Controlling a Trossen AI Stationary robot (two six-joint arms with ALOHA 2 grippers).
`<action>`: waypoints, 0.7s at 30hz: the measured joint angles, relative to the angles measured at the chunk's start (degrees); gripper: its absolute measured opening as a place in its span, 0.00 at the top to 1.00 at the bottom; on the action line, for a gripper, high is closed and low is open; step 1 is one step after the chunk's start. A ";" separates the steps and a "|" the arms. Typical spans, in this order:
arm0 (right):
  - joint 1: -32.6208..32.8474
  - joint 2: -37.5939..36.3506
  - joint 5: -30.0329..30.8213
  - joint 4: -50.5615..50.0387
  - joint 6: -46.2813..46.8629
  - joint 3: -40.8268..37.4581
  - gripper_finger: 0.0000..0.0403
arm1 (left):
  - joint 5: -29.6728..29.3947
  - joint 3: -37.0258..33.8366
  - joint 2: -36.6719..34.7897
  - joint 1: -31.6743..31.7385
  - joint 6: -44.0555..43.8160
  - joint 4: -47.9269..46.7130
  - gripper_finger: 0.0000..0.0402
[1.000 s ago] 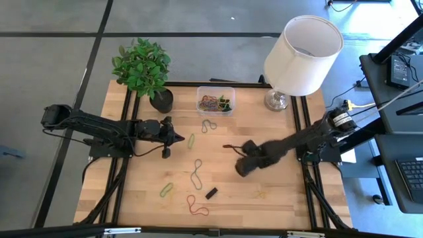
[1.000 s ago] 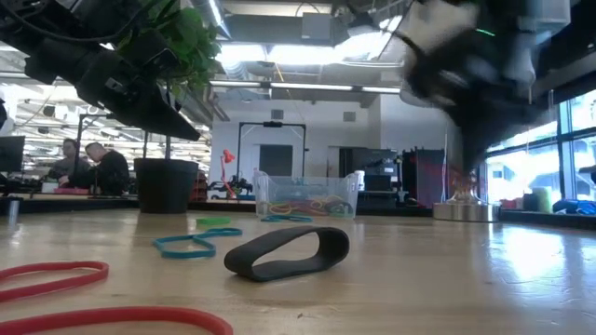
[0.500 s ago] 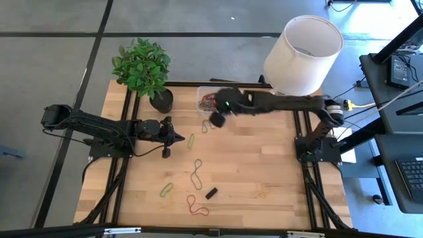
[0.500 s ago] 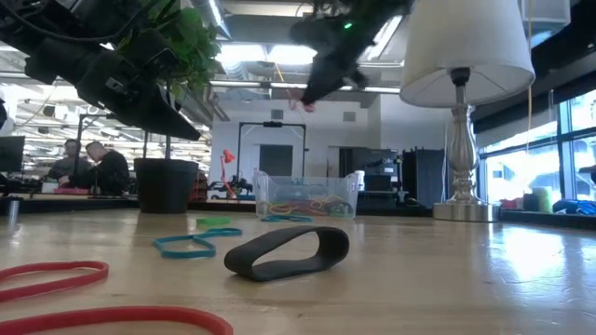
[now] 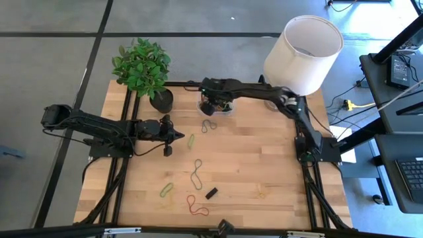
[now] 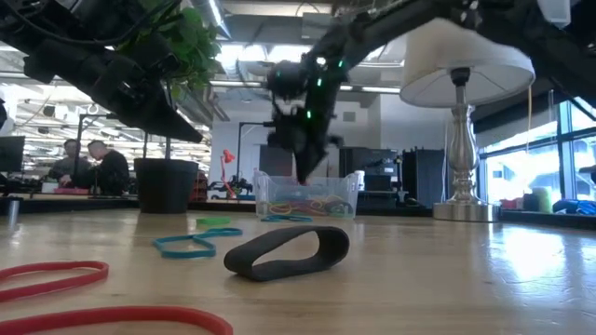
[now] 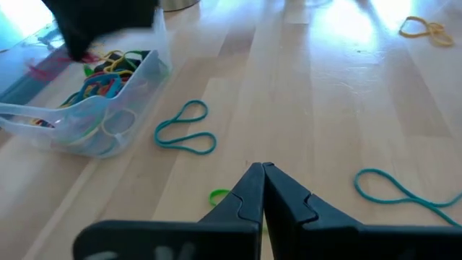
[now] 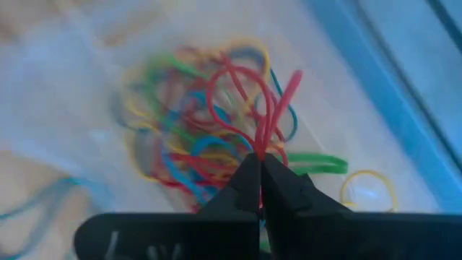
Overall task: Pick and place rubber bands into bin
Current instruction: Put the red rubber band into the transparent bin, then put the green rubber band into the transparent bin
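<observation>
High view: the right gripper (image 5: 213,106) hangs over the bin (image 5: 216,100) at top centre of the table (image 5: 264,165), and the left gripper (image 5: 177,137) waits left of centre. The bin already holds a heap of bands. Still loose on the table are a teal band (image 5: 209,125), a green band (image 5: 192,140), a long teal band (image 5: 197,172), a red band (image 5: 195,206), a black band (image 5: 211,193) and others.

Low view: the right gripper hovers just above the bin, centre frame.

Left wrist view: the left gripper is closed and empty.

Right wrist view: the right gripper is pinched on a red loop (image 8: 263,108), dangling over the heap. It looks ready to drop. Judging by the strays, well over half remains.
</observation>
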 joint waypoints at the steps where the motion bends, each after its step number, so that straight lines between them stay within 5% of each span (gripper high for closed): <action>1: -0.45 0.94 -0.03 -0.53 0.00 0.24 0.99 | -0.38 0.00 0.00 0.02 0.00 -0.06 0.99; 6: -2.65 2.42 -4.78 -1.58 1.63 0.46 0.93 | -0.66 0.00 0.00 0.00 -0.02 -0.20 0.99; 13: -3.71 1.73 -5.61 -2.65 1.93 1.09 0.72 | -0.19 0.00 0.00 -0.07 0.00 -0.20 1.00; 21: -2.22 1.64 -5.04 -16.05 9.60 9.29 0.57 | 5.48 0.00 0.02 -1.69 0.17 -0.35 1.00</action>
